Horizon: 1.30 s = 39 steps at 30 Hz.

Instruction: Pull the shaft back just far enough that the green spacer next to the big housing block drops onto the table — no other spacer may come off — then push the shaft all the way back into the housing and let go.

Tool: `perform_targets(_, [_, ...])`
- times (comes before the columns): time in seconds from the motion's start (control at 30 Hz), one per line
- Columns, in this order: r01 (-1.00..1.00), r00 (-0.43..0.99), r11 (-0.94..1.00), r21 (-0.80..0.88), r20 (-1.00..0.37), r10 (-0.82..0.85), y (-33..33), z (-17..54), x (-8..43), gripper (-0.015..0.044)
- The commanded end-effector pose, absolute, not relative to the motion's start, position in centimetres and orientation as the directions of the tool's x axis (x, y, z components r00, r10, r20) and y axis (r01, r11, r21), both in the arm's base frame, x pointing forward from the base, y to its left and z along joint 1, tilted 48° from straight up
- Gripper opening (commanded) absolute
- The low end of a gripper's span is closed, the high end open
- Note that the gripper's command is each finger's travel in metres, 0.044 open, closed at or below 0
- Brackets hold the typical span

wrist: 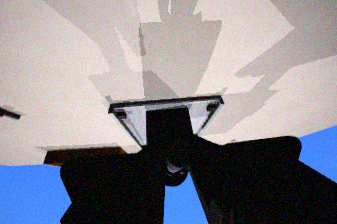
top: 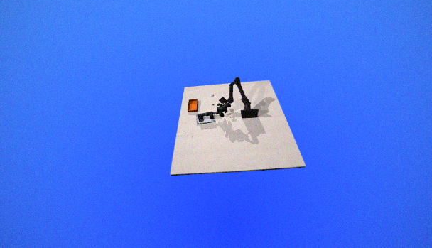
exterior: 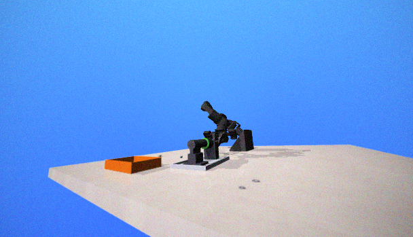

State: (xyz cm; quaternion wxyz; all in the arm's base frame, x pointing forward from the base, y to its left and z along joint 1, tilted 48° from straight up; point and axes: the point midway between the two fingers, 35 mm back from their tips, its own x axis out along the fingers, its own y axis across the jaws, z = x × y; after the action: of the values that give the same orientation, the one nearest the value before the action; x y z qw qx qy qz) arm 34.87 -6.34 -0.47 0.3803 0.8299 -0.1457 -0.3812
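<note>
A green spacer (top: 207,113) (exterior: 208,143) stands upright as a ring around the dark shaft line, between the two dark blocks (exterior: 195,158) (exterior: 211,151) of the fixture and close to the one nearer the arm. The fixture stands on a pale base plate (top: 206,122) (exterior: 188,167) (wrist: 137,119). My gripper (top: 215,113) (exterior: 220,137) (wrist: 171,135) is shut on the shaft's end on the arm's side of the fixture. The shaft is mostly hidden by the fingers and blocks. Other spacers cannot be told apart in the dark parts.
An orange tray (top: 188,106) (exterior: 117,166) (wrist: 84,155) stands beside the fixture. Two small grey discs (exterior: 255,180) (exterior: 242,187) lie on the table on the other side. Small dark pieces (top: 212,95) (top: 213,104) lie behind the fixture; a dark piece (wrist: 5,113) shows at the wrist view's left.
</note>
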Motion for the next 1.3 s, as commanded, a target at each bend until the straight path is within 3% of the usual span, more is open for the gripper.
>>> perform_targets(0.0, [0.046,0.666,-0.669,0.742,-0.522,-0.533,-6.37,-0.47,34.79,0.0000])
perform_targets(1.27, [0.046,0.666,-0.669,0.742,-0.522,-0.533,-6.37,-0.45,34.43,0.0000])
